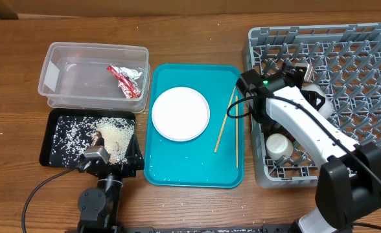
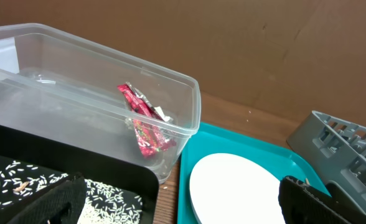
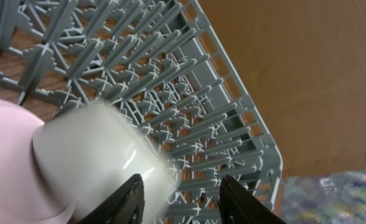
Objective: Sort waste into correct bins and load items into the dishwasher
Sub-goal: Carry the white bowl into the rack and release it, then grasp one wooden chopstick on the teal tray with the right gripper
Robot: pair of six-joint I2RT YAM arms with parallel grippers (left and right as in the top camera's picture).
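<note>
My right gripper is closing over the grey dishwasher rack. A small white cup, blurred, is at its left finger, with a pale pink bowl beside it; the cup reaches into the gap between the fingers. From overhead that gripper is over the rack's left part, near a white bowl. My left gripper is open and empty, held up over the right part of the black tray of rice. The red wrapper lies in the clear tub. Chopsticks lie on the teal tray.
The teal tray sits mid-table between the black tray and the rack. The clear tub stands behind the black tray. My right arm stretches across the rack's left side. A brown cardboard wall closes the back.
</note>
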